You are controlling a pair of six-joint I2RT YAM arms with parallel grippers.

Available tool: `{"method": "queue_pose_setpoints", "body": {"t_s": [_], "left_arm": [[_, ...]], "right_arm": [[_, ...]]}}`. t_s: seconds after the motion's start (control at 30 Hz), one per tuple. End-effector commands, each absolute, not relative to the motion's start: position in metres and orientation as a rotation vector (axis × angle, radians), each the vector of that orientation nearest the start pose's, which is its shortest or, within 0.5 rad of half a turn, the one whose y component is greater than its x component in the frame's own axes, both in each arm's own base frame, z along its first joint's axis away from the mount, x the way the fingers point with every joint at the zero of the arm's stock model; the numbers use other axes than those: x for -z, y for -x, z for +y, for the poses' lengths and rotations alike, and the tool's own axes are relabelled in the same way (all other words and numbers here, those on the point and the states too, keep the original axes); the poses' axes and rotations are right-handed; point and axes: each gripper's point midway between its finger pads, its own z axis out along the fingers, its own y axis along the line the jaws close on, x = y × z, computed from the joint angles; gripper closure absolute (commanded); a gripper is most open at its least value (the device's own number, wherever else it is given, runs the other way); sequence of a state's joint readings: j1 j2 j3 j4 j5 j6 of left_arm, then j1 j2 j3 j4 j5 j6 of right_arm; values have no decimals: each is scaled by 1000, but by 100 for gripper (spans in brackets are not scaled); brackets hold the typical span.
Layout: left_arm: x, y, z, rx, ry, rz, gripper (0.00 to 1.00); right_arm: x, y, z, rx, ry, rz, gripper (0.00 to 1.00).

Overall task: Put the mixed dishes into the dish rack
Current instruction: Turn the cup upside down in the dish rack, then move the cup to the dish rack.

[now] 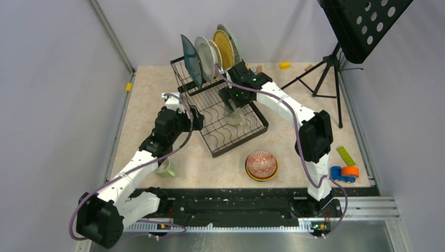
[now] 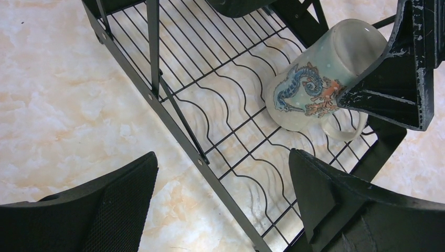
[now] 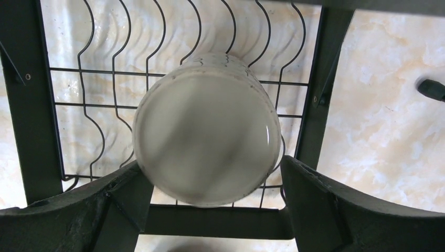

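The cream mug (image 2: 309, 89) sits mouth-down and tilted in the flat lower tray of the dish rack (image 1: 231, 137), toward the tray's 3 o'clock edge in the top view. Its handle points to the near rim, and its rim catches the wavy wires, which likely keep it from rolling and let it drain. The right pincer (image 3: 210, 168) hangs straight over the mug's base with its jaws spread to either side of the body. A thin gap shows at one finger; whether the other finger touches the mug I cannot tell, so this reads as a let-go rather than a grip. The left pincer (image 2: 223, 168) hovers wide open and empty over the rack's 9 o'clock rail, probably kept out of the other arm's way. Five plates (image 1: 205, 55) stand on edge in the raised slots at 12 o'clock, where the dividers hold them upright. On the surface (image 1: 152, 105), the light-green mug (image 1: 167, 168) waits at 7 o'clock of the rack. The stacked bowls (image 1: 261, 164) wait at 5 o'clock, so the loading looks past halfway.
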State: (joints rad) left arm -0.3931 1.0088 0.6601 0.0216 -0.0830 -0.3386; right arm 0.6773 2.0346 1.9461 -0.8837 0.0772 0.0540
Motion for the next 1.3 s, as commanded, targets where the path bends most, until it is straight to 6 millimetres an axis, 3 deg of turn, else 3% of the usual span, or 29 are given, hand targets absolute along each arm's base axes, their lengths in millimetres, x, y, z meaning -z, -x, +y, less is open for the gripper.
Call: {"method": "queue_pose_setpoints", "body": {"t_s": [0.0, 0.23, 0.33, 0.43, 0.6, 0.7, 0.8, 0.9, 1.03, 1.1, 1.27], "left_arm": [[-212, -333, -138, 446, 11, 1868, 1], [-204, -335, -135, 437, 54, 1889, 1], [-196, -336, -129, 428, 113, 1908, 1], [-188, -336, -126, 440, 158, 1920, 1], [-178, -335, -127, 479, 213, 1936, 6], [-171, -334, -131, 506, 214, 1954, 8], [-167, -334, -134, 528, 215, 1966, 9], [-165, -334, -138, 551, 209, 1966, 11], [-161, -333, -139, 560, 208, 1977, 13], [-159, -333, -142, 573, 192, 1978, 13], [-157, -334, -142, 572, 191, 1984, 13]], "right_arm": [[-195, -397, 311, -229, 721, 2339, 11], [-236, -384, 327, -441, 672, 2218, 12], [-253, -375, 318, -484, 572, 2157, 16], [-250, -364, 309, -547, 457, 2142, 21], [-219, -345, 295, -661, 339, 2171, 33], [-194, -336, 290, -715, 296, 2242, 54], [-175, -335, 290, -762, 254, 2283, 47], [-165, -342, 289, -788, 227, 2284, 48], [-155, -355, 283, -788, 211, 2292, 52], [-149, -360, 282, -802, 219, 2296, 60], [-136, -363, 287, -815, 303, 2319, 63]]}}
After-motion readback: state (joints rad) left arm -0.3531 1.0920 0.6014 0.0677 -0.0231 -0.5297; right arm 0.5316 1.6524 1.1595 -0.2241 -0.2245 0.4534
